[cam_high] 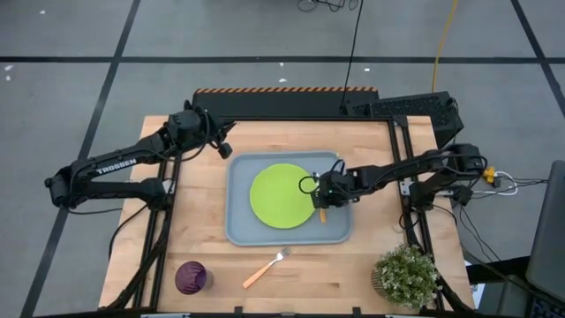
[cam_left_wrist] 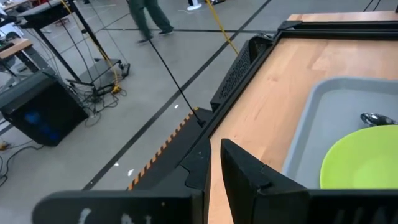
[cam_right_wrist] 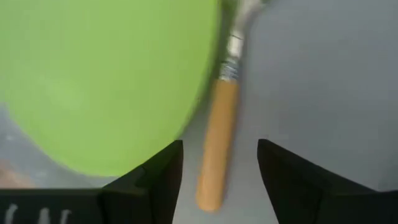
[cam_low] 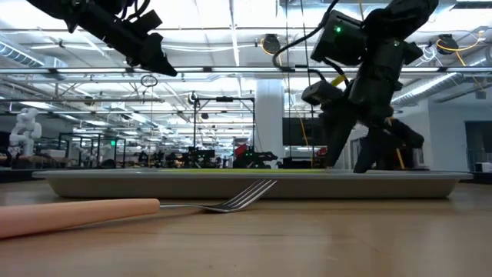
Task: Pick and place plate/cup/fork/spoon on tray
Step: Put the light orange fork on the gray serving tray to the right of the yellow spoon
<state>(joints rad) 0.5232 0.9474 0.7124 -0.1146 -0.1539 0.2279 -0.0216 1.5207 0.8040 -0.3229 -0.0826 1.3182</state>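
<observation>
The lime-green plate lies in the grey-blue tray. The spoon lies on the tray floor along the plate's right rim, and its bowl points to the far side. My right gripper hangs open just over the tray, slanting down, with a finger on either side of the orange handle's free end and touching nothing. The fork rests flat on the table in front of the tray. The purple cup stands at the near left. My left gripper waits shut above the far left.
A potted plant stands at the table's near right corner. A black device sits along the far right edge. Bare wood lies between the tray and the near edge, around the fork. A person walks on the floor beyond the table.
</observation>
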